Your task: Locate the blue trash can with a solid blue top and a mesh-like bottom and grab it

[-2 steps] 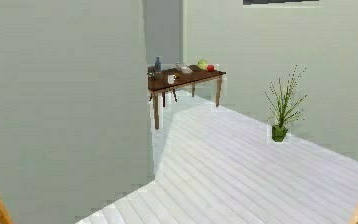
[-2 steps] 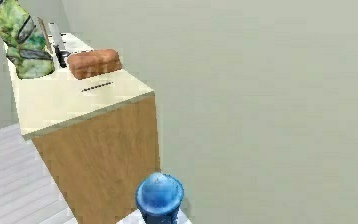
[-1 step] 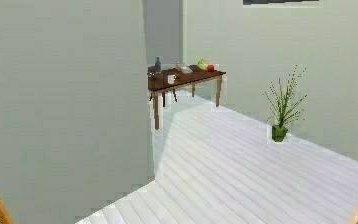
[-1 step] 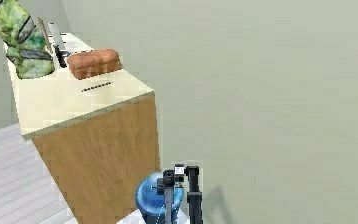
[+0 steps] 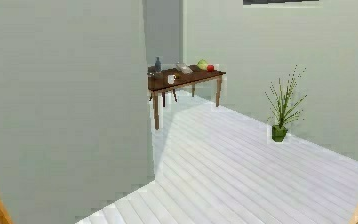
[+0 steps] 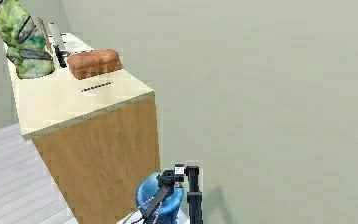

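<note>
while one blue trash can shows by one gripper, i cannot tell whether that gripper holds anything.

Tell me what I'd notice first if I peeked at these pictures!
Probably the round blue container at the arm side view's bottom edge, next to a light wooden counter with a brown loaf of bread on top. In the forward view, a dark brown wooden table stands far back in the middle, and a spiky green potted plant sits at the right.
</note>
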